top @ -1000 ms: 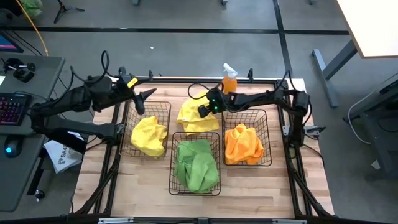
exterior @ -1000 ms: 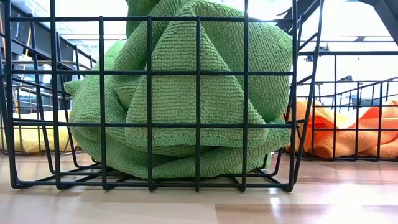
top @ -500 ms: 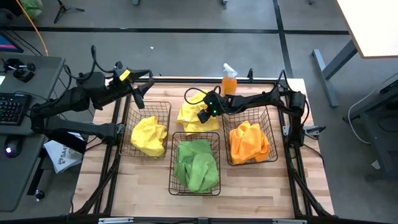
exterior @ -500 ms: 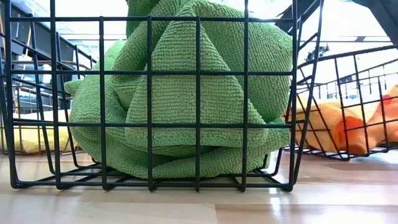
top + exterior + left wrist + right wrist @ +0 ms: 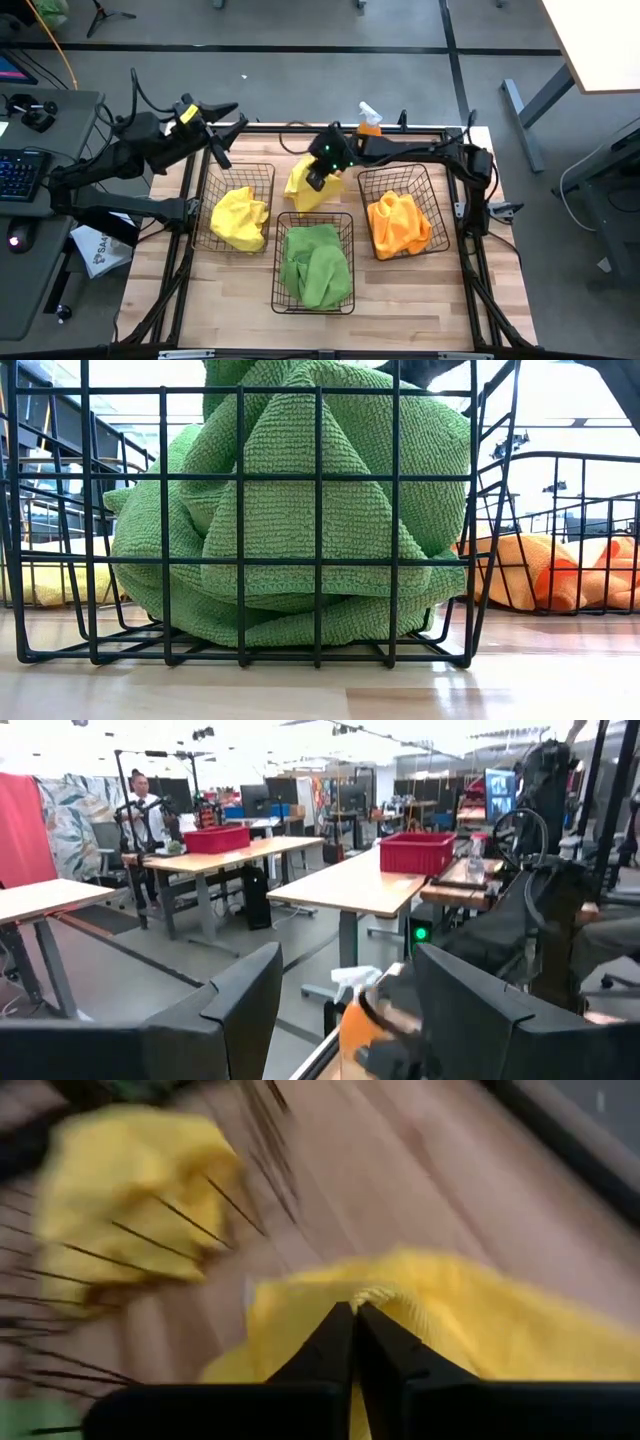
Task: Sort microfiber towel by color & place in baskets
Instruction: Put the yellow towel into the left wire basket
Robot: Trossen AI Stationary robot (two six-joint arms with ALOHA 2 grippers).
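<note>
A loose yellow microfiber towel [image 5: 303, 192] lies bunched at the table's far middle, and my right gripper [image 5: 316, 177] is shut on it. Three black wire baskets stand in front of it. The left one [image 5: 262, 172] holds a yellow towel [image 5: 240, 218], the middle one [image 5: 314, 216] green towels [image 5: 315, 265], and the right one [image 5: 432, 200] orange towels [image 5: 400, 225]. My left gripper [image 5: 215, 140] hovers open over the far left corner, holding nothing. My right gripper pinches a raised fold [image 5: 378, 1294] on top of the loose yellow towel between its two shut fingertips [image 5: 340, 1330]. The fingers slant down from the table's right side. The cloth falls away below the fingers. I cannot tell how many layers are held.
An orange spray bottle [image 5: 369, 126] stands at the far edge, just behind my right arm. The black metal frame [image 5: 470, 270] runs round the table. The right basket sits turned askew. Bare wood shows along the near edge [image 5: 400, 320].
My right gripper has shut on the loose yellow towel and gone up and toward the table's far left, drawing the cloth into a narrower heap. The right basket has been turned askew. My left gripper has risen toward the far edge.
</note>
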